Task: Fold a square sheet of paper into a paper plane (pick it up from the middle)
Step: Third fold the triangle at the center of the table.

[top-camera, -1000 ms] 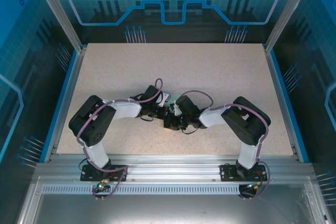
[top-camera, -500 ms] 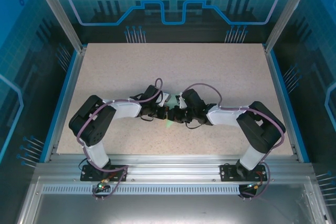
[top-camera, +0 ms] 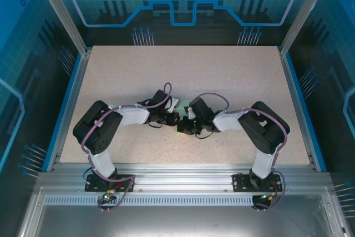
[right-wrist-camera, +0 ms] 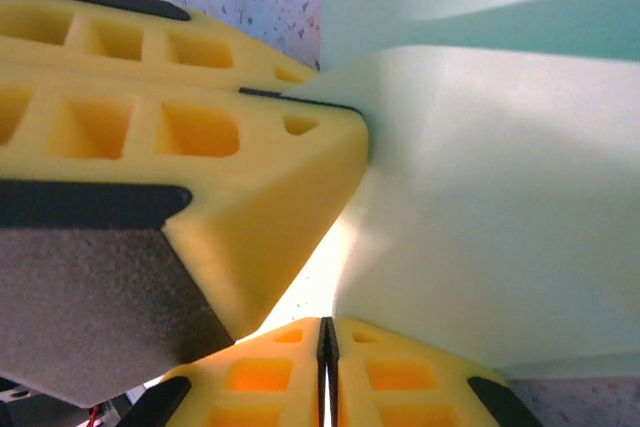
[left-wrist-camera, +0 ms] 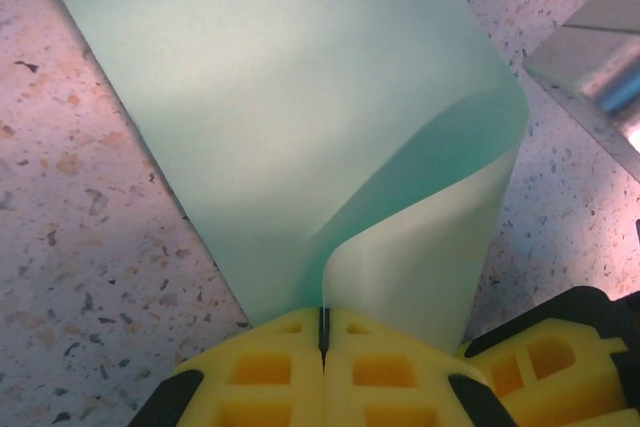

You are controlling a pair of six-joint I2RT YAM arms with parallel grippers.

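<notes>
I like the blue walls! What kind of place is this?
Probably a robot lab cell: a speckled beige tabletop walled by blue printed panels, with two white-and-black robot arms bolted to a silver metal rail.

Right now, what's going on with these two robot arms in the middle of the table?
Both arms meet over the table, working on a pale green square sheet of paper. The left gripper is pinched shut on the sheet, and part of the paper curls up and over beside it. The right gripper is nearly shut, close beside the same sheet. The sheet is mid-fold, not yet a plane.
</notes>
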